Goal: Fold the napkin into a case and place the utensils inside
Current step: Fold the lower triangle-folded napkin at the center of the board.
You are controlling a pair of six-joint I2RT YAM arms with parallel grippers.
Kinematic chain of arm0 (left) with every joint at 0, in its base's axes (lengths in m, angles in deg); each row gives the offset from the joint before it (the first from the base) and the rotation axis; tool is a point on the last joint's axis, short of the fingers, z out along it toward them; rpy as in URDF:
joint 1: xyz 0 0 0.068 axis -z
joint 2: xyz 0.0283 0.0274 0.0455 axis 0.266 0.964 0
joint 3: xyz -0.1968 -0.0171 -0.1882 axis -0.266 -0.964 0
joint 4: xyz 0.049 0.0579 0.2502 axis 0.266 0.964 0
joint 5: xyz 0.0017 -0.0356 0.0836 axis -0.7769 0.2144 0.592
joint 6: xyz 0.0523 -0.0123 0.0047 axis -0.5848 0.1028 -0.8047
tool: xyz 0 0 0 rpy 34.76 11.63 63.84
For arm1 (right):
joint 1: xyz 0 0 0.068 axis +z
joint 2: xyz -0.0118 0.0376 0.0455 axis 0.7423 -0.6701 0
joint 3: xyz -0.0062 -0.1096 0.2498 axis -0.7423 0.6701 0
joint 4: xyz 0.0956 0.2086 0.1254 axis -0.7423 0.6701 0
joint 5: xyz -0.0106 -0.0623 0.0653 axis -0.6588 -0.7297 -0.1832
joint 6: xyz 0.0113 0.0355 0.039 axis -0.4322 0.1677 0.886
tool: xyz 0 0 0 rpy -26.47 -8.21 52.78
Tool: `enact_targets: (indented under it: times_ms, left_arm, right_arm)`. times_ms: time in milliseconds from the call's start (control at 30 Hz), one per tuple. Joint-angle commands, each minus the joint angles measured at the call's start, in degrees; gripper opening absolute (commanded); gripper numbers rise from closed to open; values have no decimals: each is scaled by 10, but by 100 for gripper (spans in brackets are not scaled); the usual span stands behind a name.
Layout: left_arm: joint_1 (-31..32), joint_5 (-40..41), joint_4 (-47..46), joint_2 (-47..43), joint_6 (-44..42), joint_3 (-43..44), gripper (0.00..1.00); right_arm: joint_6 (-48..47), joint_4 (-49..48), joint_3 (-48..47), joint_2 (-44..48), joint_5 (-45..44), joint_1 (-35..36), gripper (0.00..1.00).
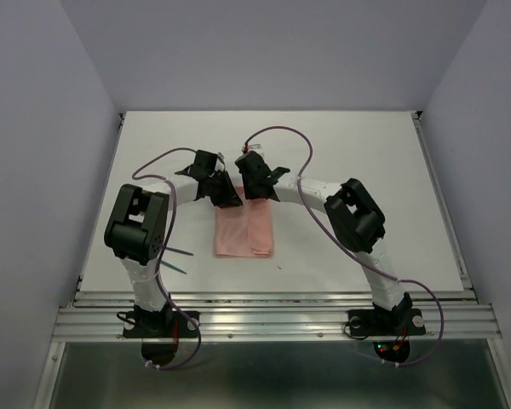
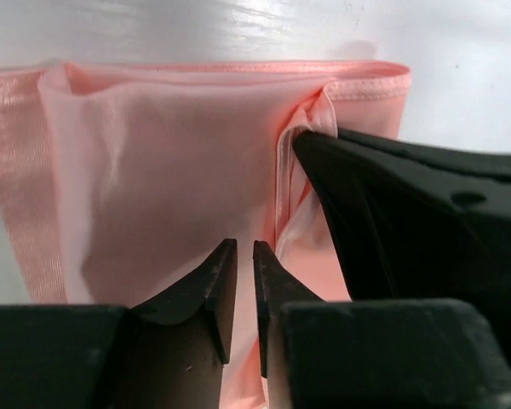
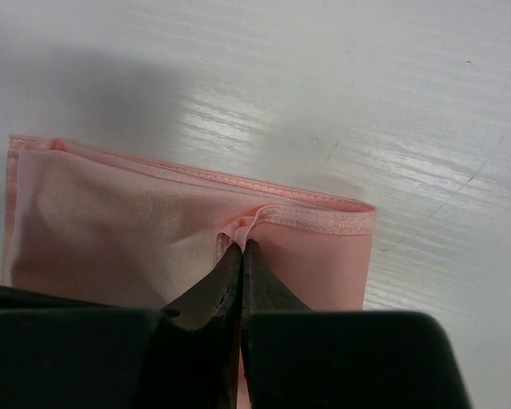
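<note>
From the top external view, the thin salmon-pink cloth napkin (image 1: 243, 234) lies on the white table (image 1: 366, 170) between the two arms. It is folded to a narrow layered rectangle with a seam down its middle. The left gripper (image 1: 228, 198) and the right gripper (image 1: 254, 186) both sit at its far edge, close together. The slender teal-green plastic utensils (image 1: 183, 253) lie apart from it on the table, beside the left arm (image 1: 140, 230) and partly hidden by it. In the left wrist view, the left gripper's tips stand a narrow slit apart over the cloth, with nothing visibly caught between them, while the right gripper's black finger (image 2: 383, 196) bites the inner fold just beside them. In the right wrist view, the right gripper is clamped tight on the bunched hem where the flap meets the far edge. My reading is that the folding step is in hand, probably settling the last flap, and that the utensils are untouched. The next move calls for the right pinch to let go without dragging the top layer, then a check that the layers leave an open mouth before the utensils are fetched.
</note>
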Motion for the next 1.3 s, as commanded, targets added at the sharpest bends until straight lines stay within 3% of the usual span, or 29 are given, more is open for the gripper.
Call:
enact_targets:
  times_ms: [0,200,433,667,933,1033,1200,1233,1267]
  left_arm:
    - [4,26,26,-71,-16,-22,26]
    - [4,24,5,-139,1,-82,24]
    - [41,-33,-82,-197,45,-156,9]
    - [102,-70,-233,-183,122,-220,8]
    - [114,-46,-207,-110,115,-221,2]
    - [115,-44,-210,-96,116,-240,1]
    - [115,-44,-226,-81,123,-266,1]
    - [115,-44,-228,-77,124,-271,1]
    - [115,-44,-230,-75,125,-272,1]
  right_arm:
    - [24,-16,18,8,34,-8,1]
    - [39,-15,18,10,44,-8,1]
    - [46,-14,18,10,55,-8,1]
    - [49,-11,17,11,69,-13,1]
    - [48,-11,18,14,76,-19,1]
    - [48,-11,21,23,85,-19,7]
    - [48,-11,22,60,96,-30,26]
    - [48,-11,22,66,99,-35,30]
    - [48,-11,22,72,103,-35,41]
